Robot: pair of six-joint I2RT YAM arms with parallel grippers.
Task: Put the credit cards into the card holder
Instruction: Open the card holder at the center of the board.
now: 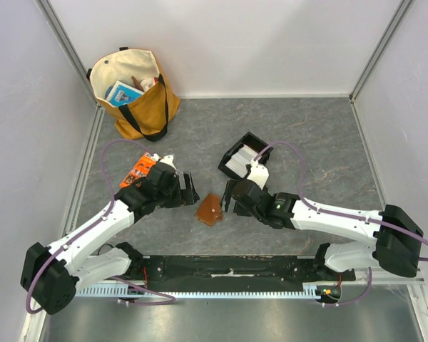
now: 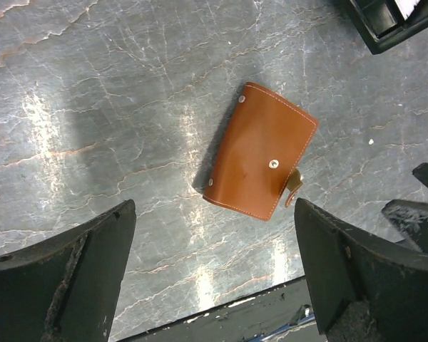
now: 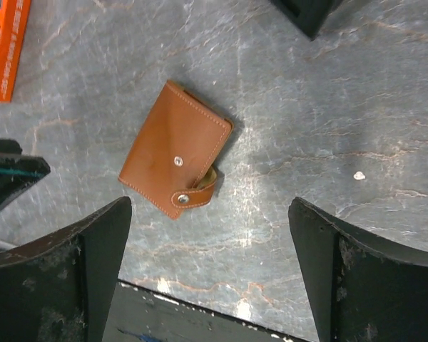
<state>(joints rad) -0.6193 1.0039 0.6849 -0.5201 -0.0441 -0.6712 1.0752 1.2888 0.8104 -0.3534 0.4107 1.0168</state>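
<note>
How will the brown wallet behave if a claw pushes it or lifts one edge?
The card holder lies flat on the smooth table, so a push would probably slide it, not tip it. Its strap looks unsnapped, so lifted by one edge it may flop open.

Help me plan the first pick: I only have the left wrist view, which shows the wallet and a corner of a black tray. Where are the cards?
Observer: White credit cards sit inside the black tray, beyond the right arm's wrist.
Operator: Is the right gripper carrying anything?
Observer: No. The right gripper is open and empty, just right of the card holder.
Operator: Anything on the table on the outer side of my arm?
Observer: Yes, an orange packet lies flat there, close against your wrist.
</note>
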